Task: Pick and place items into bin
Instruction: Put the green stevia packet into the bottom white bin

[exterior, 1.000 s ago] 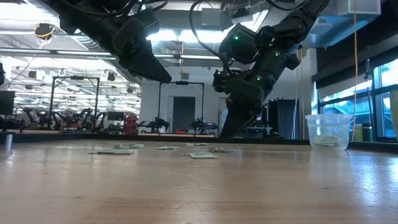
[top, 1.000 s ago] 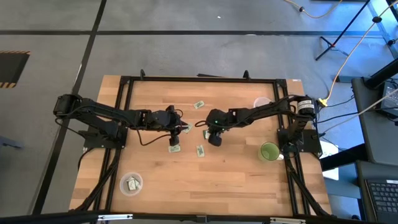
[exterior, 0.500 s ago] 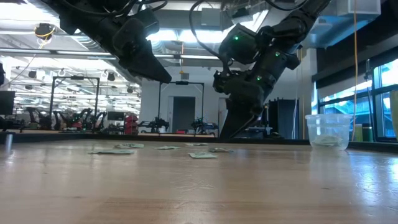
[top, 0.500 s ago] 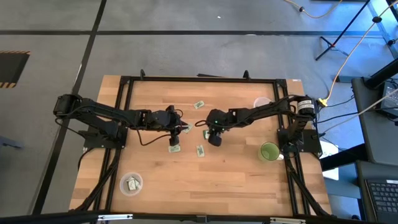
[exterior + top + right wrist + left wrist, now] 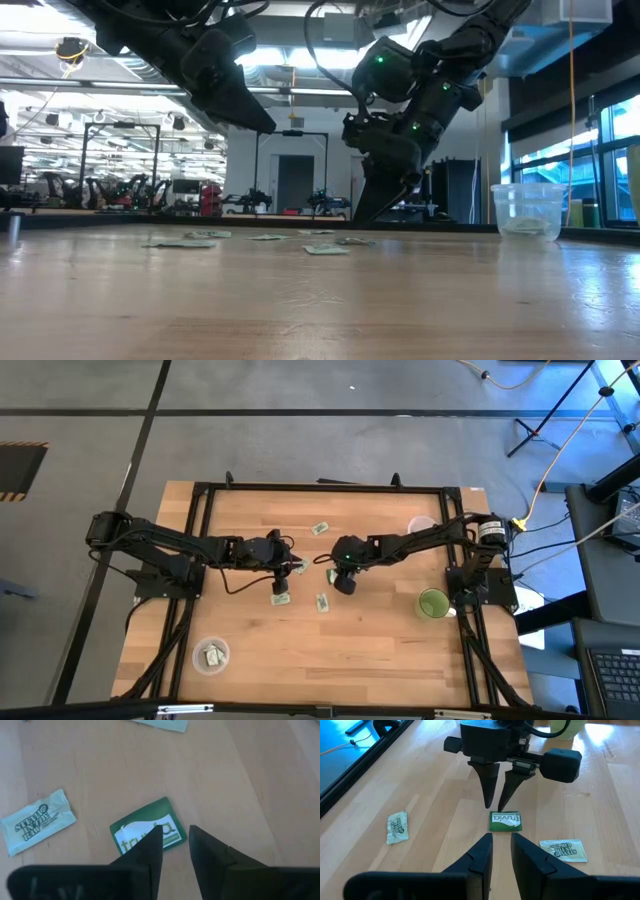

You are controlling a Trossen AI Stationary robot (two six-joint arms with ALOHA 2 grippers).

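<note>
Several small flat packets lie on the wooden table's middle. A dark green one (image 5: 145, 828) lies flat between my two grippers (image 5: 505, 820). Pale ones lie nearby (image 5: 397, 826) (image 5: 563, 850) (image 5: 37, 822), and others farther off (image 5: 320, 528) (image 5: 322, 602). My right gripper (image 5: 175, 834) points down at the green packet's edge, fingers narrowly open (image 5: 495, 806). My left gripper (image 5: 501, 841) hovers narrowly open on the packet's other side, over the table's middle (image 5: 285, 568). My right gripper stands from above with its fingertips (image 5: 490, 804) right at the green packet's edge (image 5: 504, 814), on the side away from my left gripper. Whether they touch the packet, I cannot tell. The packet lies flat on the table.
A clear round bin (image 5: 211, 654) with packets inside sits near the table's near left corner. A green cup (image 5: 433, 603) and a clear cup (image 5: 420, 524) stand on the right side; the clear one also shows in the low view (image 5: 528, 210). Black frame rails (image 5: 196, 540) border the table.
</note>
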